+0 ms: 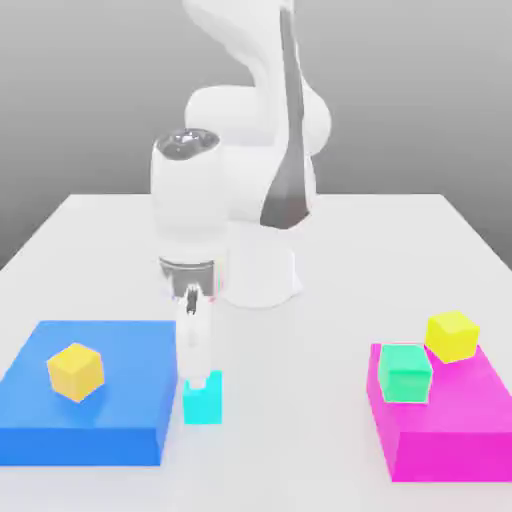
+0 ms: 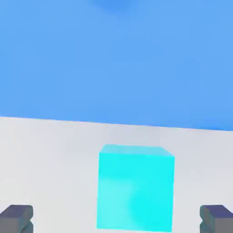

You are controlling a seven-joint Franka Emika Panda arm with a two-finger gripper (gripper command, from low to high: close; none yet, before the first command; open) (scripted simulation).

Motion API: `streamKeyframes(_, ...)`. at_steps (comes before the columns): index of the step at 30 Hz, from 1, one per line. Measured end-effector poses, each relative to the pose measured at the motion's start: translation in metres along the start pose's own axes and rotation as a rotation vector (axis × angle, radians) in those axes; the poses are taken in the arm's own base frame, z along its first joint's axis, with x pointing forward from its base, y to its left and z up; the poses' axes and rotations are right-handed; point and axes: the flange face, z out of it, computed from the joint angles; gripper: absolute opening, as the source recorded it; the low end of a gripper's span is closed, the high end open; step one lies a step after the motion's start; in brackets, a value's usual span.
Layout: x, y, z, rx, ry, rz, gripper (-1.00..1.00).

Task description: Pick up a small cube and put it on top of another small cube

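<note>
The gripper point(image 2: 116, 220) hangs spread wide over the small cube point(image 2: 135, 187), which sits on the white table point(image 1: 110, 240) just beside the blue platform point(image 1: 85, 395). To grasp well, I judge it should sink until both fingertips point(image 2: 18, 217) flank the cube's middle, then close squarely. The exterior view adds the magenta platform point(image 1: 440, 425) bearing a mint cube point(image 1: 405, 372) and yellow cube point(image 1: 452, 337), well apart from the blue platform

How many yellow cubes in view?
2. One yellow cube sits on the blue platform, exterior view's left; the other on the magenta platform, beside the mint cube.
</note>
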Motion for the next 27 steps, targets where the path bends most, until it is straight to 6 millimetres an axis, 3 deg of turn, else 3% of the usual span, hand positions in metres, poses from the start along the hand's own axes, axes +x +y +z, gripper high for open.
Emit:
streamKeyframes(5, -0.001, 0.003, 0.042, -0.003, 0.0, 0.0, 0.0)
streamKeyframes(6, 0.0, 0.003, 0.047, -0.003, 0.0, 0.0, -1.0)
streamKeyframes(13, -0.001, 0.003, 0.047, -0.001, -0.001, -0.001, -1.0)
streamKeyframes(21, -0.003, 0.002, -0.014, -0.001, 0.0, -0.013, -1.0)
streamKeyframes(27, -0.078, 0.019, -0.059, 0.002, -0.012, -0.394, -1.0)
